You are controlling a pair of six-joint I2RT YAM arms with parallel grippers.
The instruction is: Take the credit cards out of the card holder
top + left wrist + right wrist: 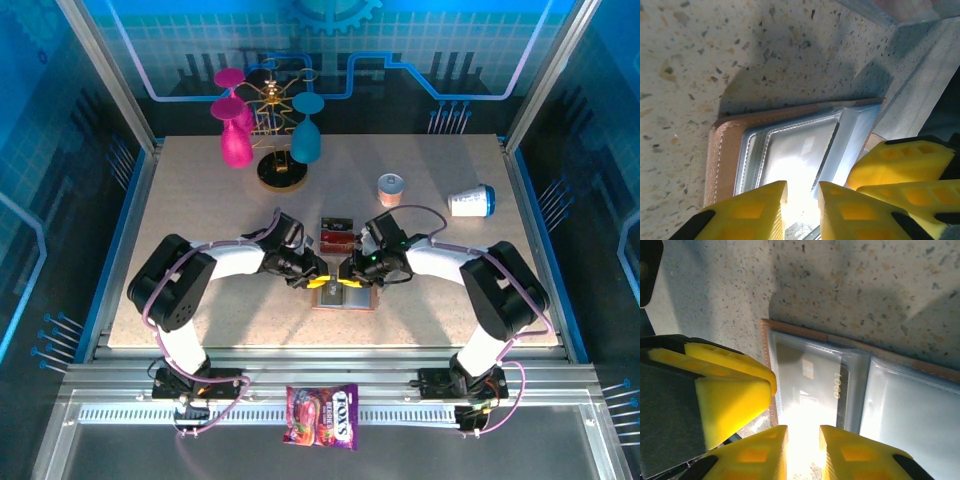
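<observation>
Top external: the holder (362,300) lies open on the table (200,200), near its front edge. The left gripper (322,281) and right gripper (351,282) meet tip to tip over the holder's far side. A stack of red cards (337,235) with dark bands lies just behind the holder, apart from it. A can (390,188) and a tipped cup (470,201) sit well behind and to the right of the holder.

Left wrist: the left gripper's yellow fingers (755,210) stand close together with a narrow gap, right over the holder's clear pockets. Glare fills the gap, so I cannot tell whether they pinch anything. The right gripper's fingers hover over the holder too.

Right wrist: the right gripper's fingers (860,455) are likewise nearly together above the holder. Glare again hides whether they pinch anything. Through the holder's clear pocket a card (812,382) with a dark band shows. The left gripper sits at the holder's left edge.
</observation>
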